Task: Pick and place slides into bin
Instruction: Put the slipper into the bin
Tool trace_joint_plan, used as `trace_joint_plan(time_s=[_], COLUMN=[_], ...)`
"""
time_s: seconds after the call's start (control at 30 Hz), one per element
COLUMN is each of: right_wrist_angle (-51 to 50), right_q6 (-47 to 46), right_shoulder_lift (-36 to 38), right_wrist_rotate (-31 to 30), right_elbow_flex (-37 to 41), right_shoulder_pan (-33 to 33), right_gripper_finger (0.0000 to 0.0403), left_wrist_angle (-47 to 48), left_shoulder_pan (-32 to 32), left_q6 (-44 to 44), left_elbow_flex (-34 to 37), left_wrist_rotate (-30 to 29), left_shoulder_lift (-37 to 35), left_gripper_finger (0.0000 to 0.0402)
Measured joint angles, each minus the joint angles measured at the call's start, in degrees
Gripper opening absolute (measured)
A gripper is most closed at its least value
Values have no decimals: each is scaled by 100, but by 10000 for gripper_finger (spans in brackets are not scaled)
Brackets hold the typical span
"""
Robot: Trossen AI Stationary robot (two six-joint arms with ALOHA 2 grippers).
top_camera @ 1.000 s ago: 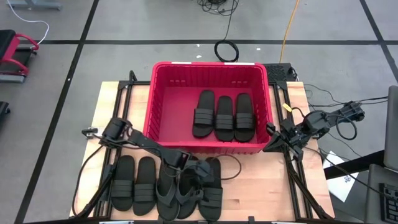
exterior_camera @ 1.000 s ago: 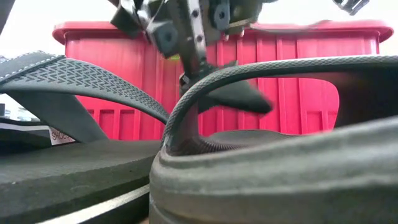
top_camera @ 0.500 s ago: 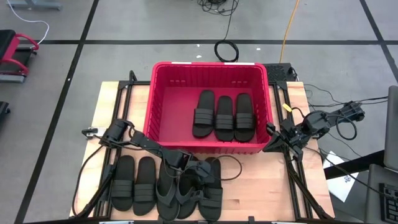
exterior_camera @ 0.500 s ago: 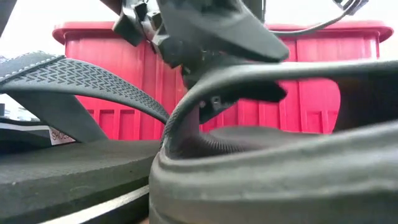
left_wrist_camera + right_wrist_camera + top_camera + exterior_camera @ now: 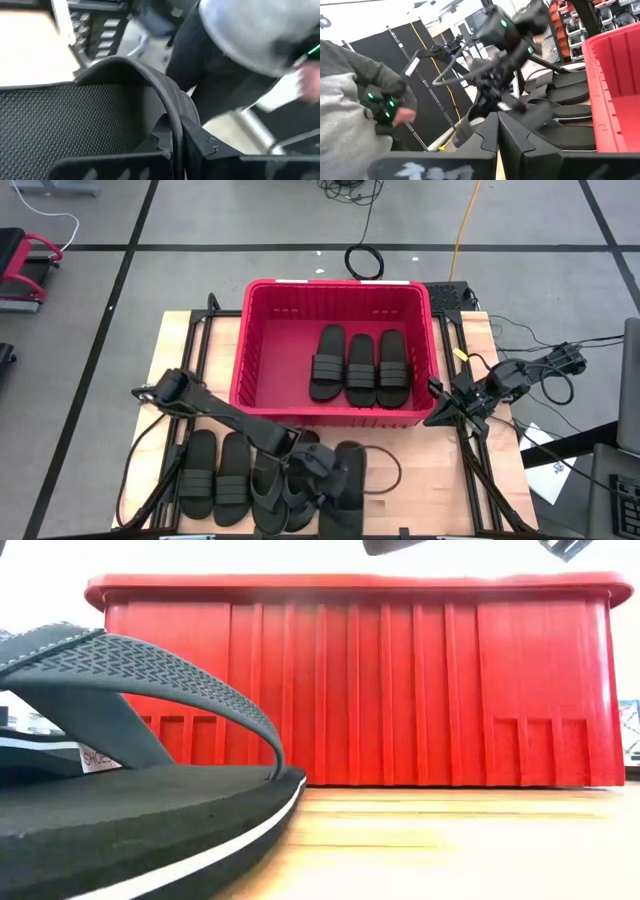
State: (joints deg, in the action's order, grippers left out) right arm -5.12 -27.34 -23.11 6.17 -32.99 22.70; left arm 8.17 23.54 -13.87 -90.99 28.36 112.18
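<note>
The step in hand is the pick of one more slide. The left gripper (image 5: 335, 480) is in front of the bin (image 5: 242, 340), over the row of slides on the worktop (image 5: 420, 480), and its fingers are closed on the strap of a band slide (image 5: 345, 485). The left wrist view shows this best: the strap (image 5: 172, 107) runs between the two dark fingers (image 5: 200, 142), with the textured footbed beside it. In the low view a dark edge (image 5: 400, 545) shows at the top, above the bin, so I judge that the slide is already off the worktop.

Three band slides (image 5: 360, 367) lie side by side inside the bin. In front of the bin two more band slides (image 5: 215, 472) and the flip-flops (image 5: 272, 490) wait.

The next move, as I judge it, calls for carrying the slide over the near wall of the bin, high enough to pass the rim, and letting it down on the free floor beside the three.

The right gripper (image 5: 497, 131) waits beside the bin's right wall, fingers closed on nothing. Its wrist view shows the left arm with its load from the side, and a person holding a controller beyond the worktop; the high view does not show this person.
</note>
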Motion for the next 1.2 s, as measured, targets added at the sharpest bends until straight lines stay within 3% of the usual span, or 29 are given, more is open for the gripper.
trace_joint_plan(time_s=[0.17, 0.3, 0.43, 0.7, 0.87, 0.97, 1.1, 1.2], right_wrist_angle=[4, 10, 4, -2, 2, 13, 17, 32], right_q6=[168, 342, 713, 1492, 2028, 2292, 2359, 2329], right_shoulder_lift=[4, 3, 1, 1, 1, 1, 1, 1], right_wrist_rotate=[5, 4, -6, -422, -1300, -2003, -2902, -3195], right_elbow_flex=[0, 0, 0, 0, 0, 0, 0, 0], right_shoulder_pan=[0, 0, 0, -70, -171, -245, -377, -487], right_gripper_finger=[0, 0, 0, 0, 0, 0, 0, 0], left_wrist_angle=[2755, 4018, 3878, 3482, 2906, 1822, -340, -1487], left_shoulder_pan=[28, 38, 34, 227, 397, 252, 35, -116], left_q6=[503, 567, 729, 1527, 1725, 1684, 1355, 917], left_elbow_flex=[-1296, -2192, -2564, -2248, -789, 831, 3189, 4549], left_wrist_rotate=[-1289, -2558, -3570, -4243, -4714, -4231, -3697, -3535], left_shoulder_lift=[-428, -770, -1252, -2211, -3180, -3952, -5333, -6374], left_gripper_finger=[5, 3, 2, 1, 1, 1, 0, 0])
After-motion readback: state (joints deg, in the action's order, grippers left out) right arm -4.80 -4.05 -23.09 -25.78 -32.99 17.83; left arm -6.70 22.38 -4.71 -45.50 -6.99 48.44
